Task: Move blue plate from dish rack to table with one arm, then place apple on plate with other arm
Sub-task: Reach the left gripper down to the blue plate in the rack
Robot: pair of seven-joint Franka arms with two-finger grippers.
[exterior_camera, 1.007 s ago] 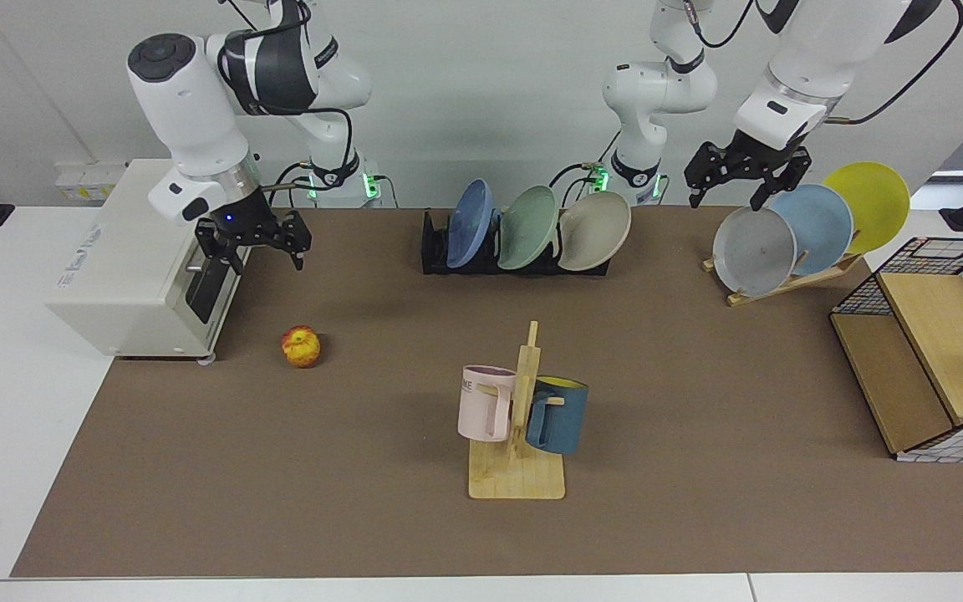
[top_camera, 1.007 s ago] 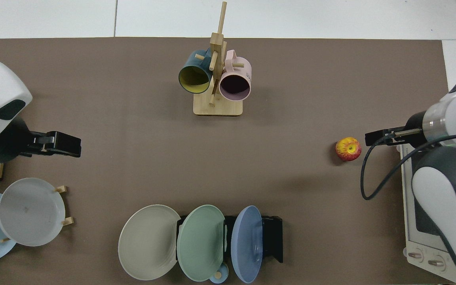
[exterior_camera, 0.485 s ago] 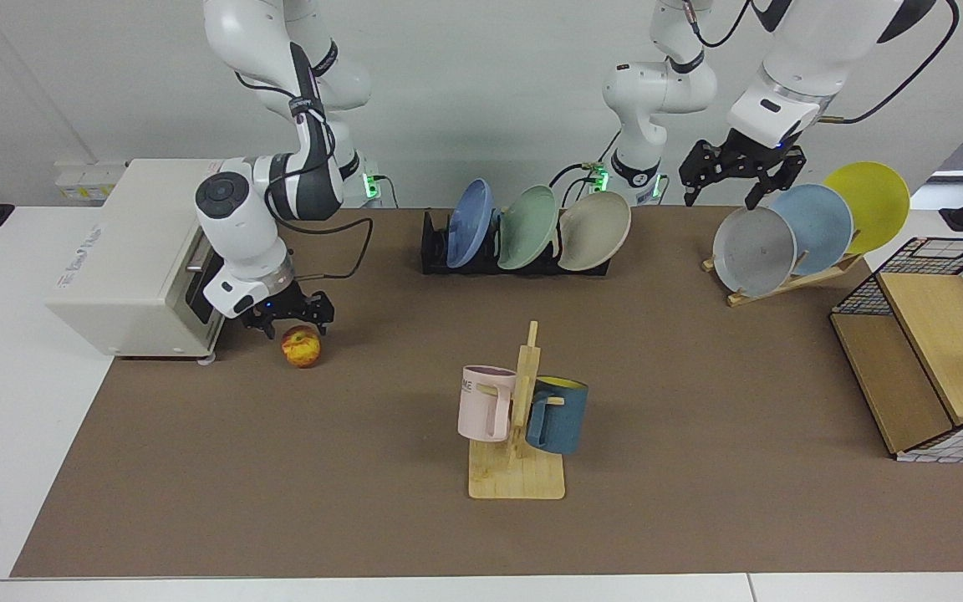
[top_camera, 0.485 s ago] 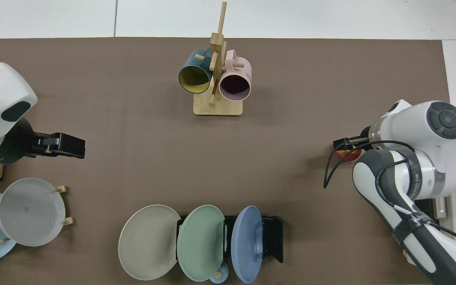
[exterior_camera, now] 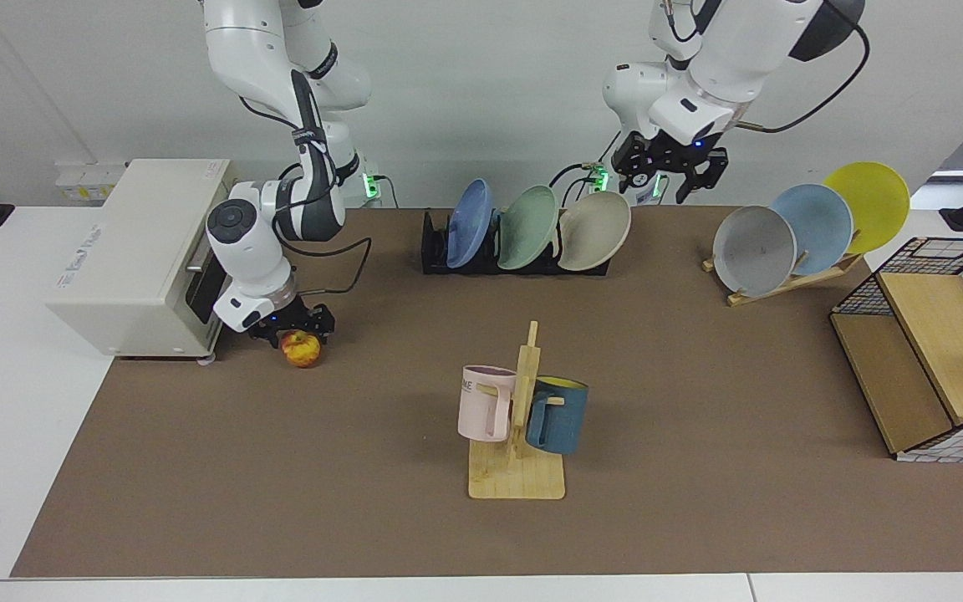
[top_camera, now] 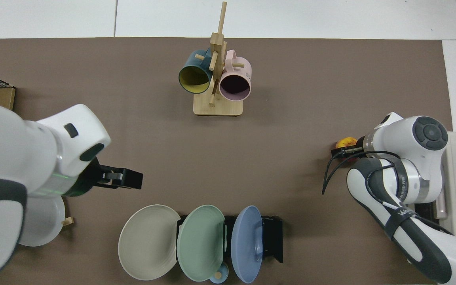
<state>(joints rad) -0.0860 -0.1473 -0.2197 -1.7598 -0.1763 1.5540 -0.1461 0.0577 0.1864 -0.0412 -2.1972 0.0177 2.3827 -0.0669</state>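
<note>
Working across the brown-matted surface (exterior_camera: 699, 401), you have the periwinkle-blue round plate (exterior_camera: 469, 223) upright in the end slot of the low black dish rack (exterior_camera: 435, 251), beside green and beige plates. Bring the left tool (exterior_camera: 671, 174), fingers spread and hovering high beyond the beige plate, over to the blue rim and lift it straight from its slot. The right tool (exterior_camera: 291, 324) sits low over the small red-and-yellow apple (exterior_camera: 301, 348) by the white oven; I cannot tell its fingers' state.
</note>
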